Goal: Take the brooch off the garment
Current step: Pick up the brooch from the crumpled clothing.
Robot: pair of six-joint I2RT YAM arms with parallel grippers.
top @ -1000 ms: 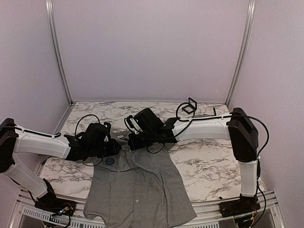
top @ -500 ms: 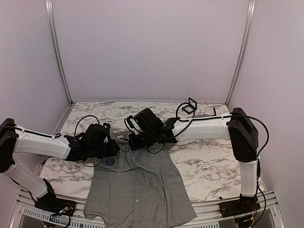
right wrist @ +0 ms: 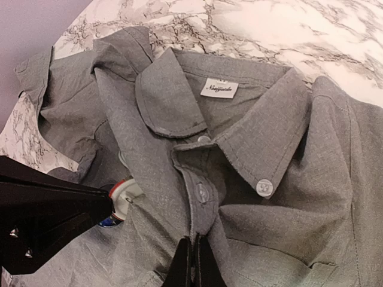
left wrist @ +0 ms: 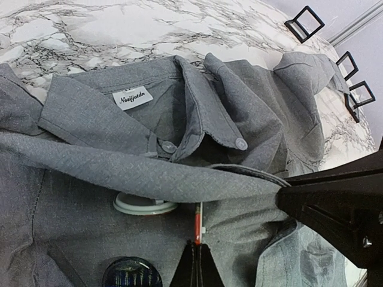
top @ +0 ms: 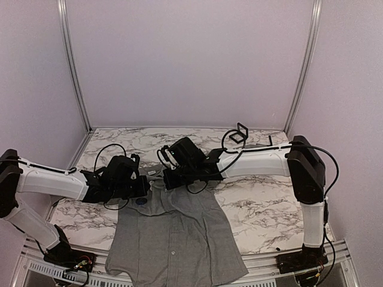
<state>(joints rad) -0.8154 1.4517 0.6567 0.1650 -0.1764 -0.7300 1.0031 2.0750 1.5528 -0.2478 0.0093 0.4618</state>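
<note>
The grey shirt, the garment (top: 173, 233), lies flat with its collar at the far end. My left gripper (top: 142, 186) is at the shirt's left chest, shut on a red-rimmed white brooch (left wrist: 198, 224). The brooch is seen edge-on at my left gripper (left wrist: 197, 248) in the left wrist view. In the right wrist view the brooch (right wrist: 127, 192) shows its pin against the cloth. My right gripper (top: 169, 179) is shut on the shirt's button placket (right wrist: 200, 197) just below the collar. A fold of cloth (left wrist: 149, 173) is stretched between the two grippers.
A blue round badge (top: 140, 202) sits on the chest below my left gripper, and shows in the left wrist view (left wrist: 131, 274). A white disc (left wrist: 145, 205) lies half under the fold. Black wire frames (top: 239, 133) stand at the back right. Booth walls surround the marble table (top: 263, 209).
My left gripper has closed just above the blue badge. The right arm and the shirt look the same.
</note>
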